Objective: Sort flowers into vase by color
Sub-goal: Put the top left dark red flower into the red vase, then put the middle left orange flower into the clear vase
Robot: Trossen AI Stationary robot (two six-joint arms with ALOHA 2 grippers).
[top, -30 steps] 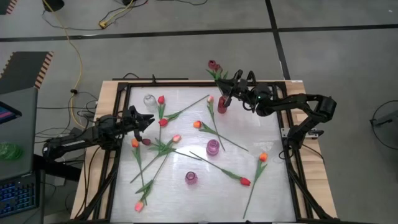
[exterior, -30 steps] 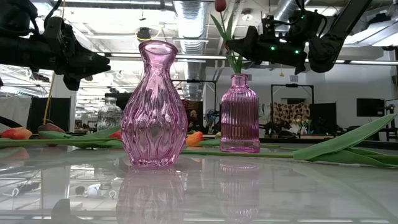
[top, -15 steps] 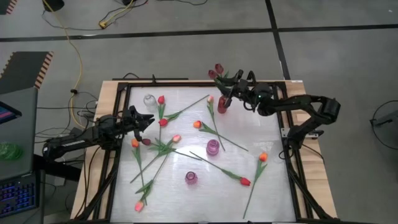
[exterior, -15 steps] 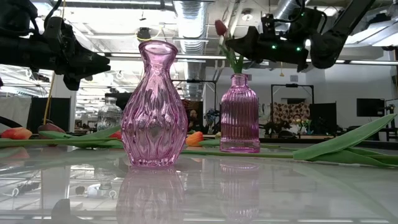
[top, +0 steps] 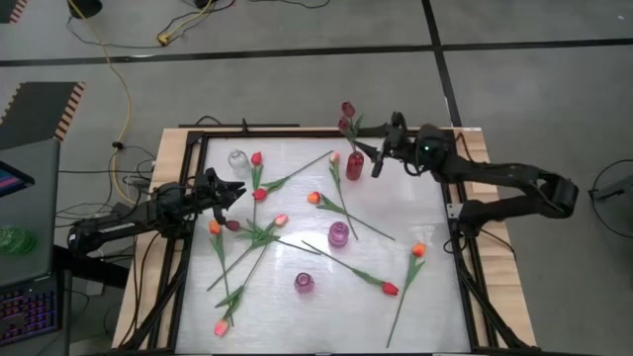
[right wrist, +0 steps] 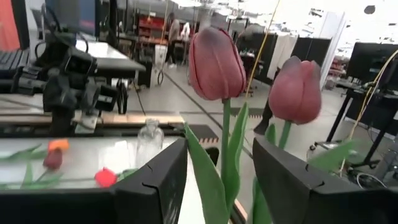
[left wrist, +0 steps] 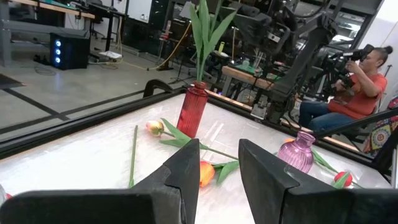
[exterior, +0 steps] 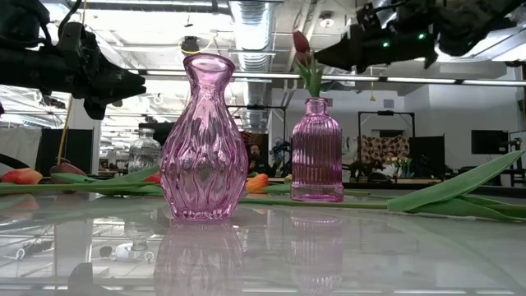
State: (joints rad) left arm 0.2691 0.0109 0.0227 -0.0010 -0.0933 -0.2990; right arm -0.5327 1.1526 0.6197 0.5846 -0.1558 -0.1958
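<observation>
Two dark maroon tulips (top: 346, 111) standing upright in red vase (top: 353, 165) near far edge of bench (top: 435, 307), right of middle. Right hand (top: 378, 158) just beside vase, clear of stems, fingers apart, holding nothing; maroon heads show between its fingers in wrist view. Other flowers (top: 259, 235) strewn flat across bench among two pink vases (top: 338, 234) and clear vase (top: 237, 158). Left hand (top: 230, 190) hovers near left edge, fingers parted, empty.

Your right wrist view cuts both maroon tulip (right wrist: 217, 63) stems off just beyond the jaws, so the red vase (top: 354, 166) under them stays hidden from you there.
</observation>
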